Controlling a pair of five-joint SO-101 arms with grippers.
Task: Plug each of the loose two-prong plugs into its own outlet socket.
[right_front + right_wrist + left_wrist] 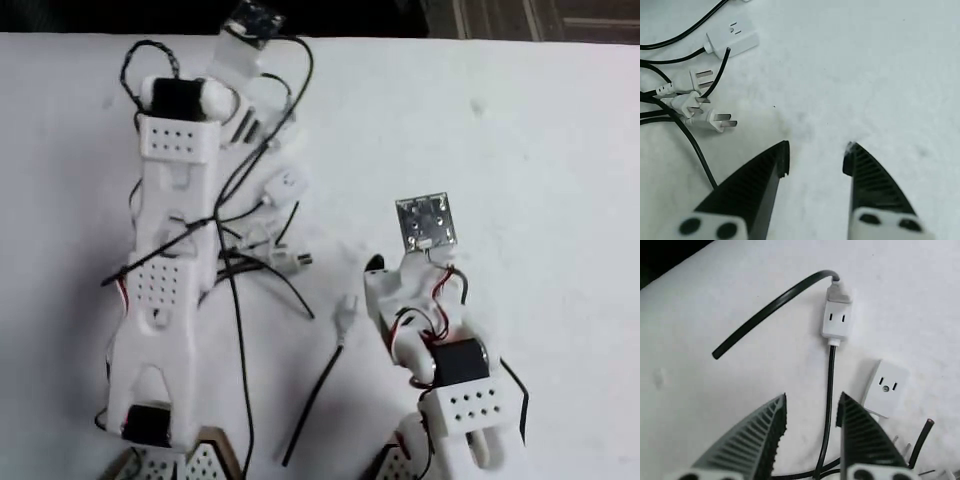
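Observation:
Three loose white two-prong plugs point(690, 102) lie close together on black cords, also seen as a plug cluster point(290, 260) mid-table. A white outlet socket point(732, 37) lies beyond them; it is a long inline socket point(885, 387) point(285, 185) on a cord. Another white socket point(836, 322) sits on a thick dark cable with a cut end point(347, 305). My left gripper point(810, 402) hangs open above the table, with a black cord running between its fingers below; it sits at the far end of the left arm point(252, 125). My right gripper point(816, 152) is open over bare table, to the right of the plugs point(378, 275).
Black cords point(235, 300) tangle beside the left arm and run toward the front edge. The white table point(540, 150) stretches bare to the right and back. Its dark far edge point(670, 260) is close to the left gripper.

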